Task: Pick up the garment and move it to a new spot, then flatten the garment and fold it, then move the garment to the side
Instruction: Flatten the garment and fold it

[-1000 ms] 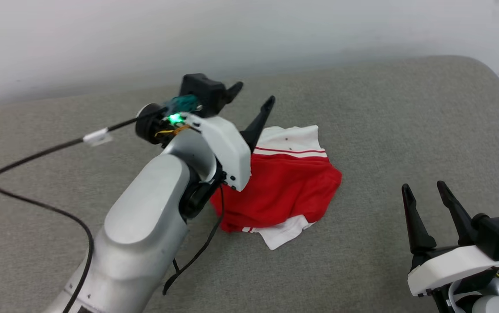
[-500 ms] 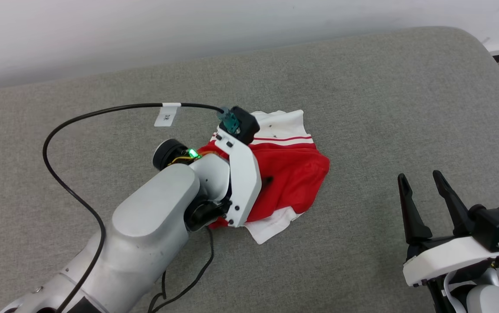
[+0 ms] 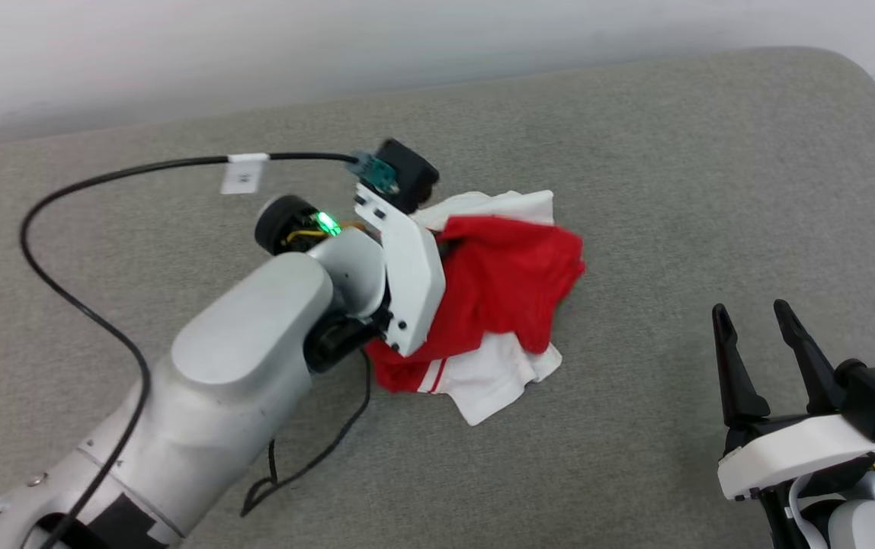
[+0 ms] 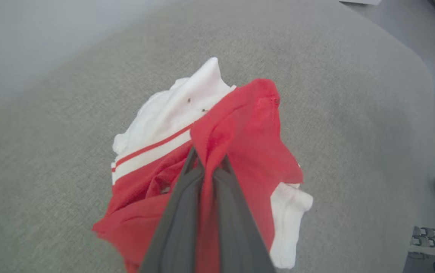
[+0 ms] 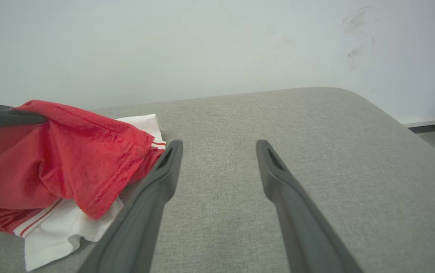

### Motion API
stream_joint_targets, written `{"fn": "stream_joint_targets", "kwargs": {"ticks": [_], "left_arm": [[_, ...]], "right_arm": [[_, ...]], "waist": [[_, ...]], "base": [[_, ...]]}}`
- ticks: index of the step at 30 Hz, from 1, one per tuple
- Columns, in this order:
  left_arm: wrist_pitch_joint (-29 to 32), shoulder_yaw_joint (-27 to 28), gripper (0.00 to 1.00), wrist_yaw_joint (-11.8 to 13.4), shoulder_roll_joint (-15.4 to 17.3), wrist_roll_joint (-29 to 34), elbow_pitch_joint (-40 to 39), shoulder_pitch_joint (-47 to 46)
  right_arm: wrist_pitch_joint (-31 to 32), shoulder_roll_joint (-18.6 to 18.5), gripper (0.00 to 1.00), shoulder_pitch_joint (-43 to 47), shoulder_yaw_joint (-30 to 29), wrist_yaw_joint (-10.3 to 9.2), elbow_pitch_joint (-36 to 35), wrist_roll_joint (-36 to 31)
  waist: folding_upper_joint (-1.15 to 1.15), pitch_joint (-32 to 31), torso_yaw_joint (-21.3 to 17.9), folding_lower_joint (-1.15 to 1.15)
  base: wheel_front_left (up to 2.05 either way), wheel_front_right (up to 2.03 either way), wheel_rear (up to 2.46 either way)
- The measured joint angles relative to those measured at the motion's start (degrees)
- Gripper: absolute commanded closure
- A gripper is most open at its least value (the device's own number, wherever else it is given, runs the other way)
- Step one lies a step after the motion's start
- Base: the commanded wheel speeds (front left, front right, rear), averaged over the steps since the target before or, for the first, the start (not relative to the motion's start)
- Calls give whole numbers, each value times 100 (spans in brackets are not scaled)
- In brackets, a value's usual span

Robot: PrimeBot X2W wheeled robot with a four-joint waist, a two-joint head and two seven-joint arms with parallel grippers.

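On grey pad [image 3: 636, 152]: 1 garment [image 3: 514, 282], 2 claws [image 4: 206, 161] [image 3: 750, 309].

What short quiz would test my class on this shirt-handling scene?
1. True or false: the left hand is shut on red cloth of the garment.
2. Choose one. The right hand is: A) open, apart from the garment; B) shut on a collar; C) pressing the garment flat.
3. Short answer: what colour is the sleeve that lies on the grey padded surface, on the side nearest the robot?

Key: 1 true; 2 A; 3 white.
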Motion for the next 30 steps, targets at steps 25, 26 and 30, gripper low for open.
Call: {"fn": "stream_joint_targets", "kwargs": {"ticks": [25,26,30], "left_arm": [[-2304,1720,100,2384,1666,-1514,-2310,4986],[-2304,1706,100,2418,1662,-1526,-2366,5065],[-2443,1647,0,2598,1669,-1350,-2486,5156]], "right_arm": [[347,1,0,380,-277,0,-360,-120],[358,1,0,407,-279,0,-380,-129],[425,1,0,460,-279,0,-437,-169]], "waist": [[0,-589,742,-1],[0,-624,753,-1],[0,-783,786,-1]], "base": [[0,0,0],[0,0,0],[0,0,0]]}}
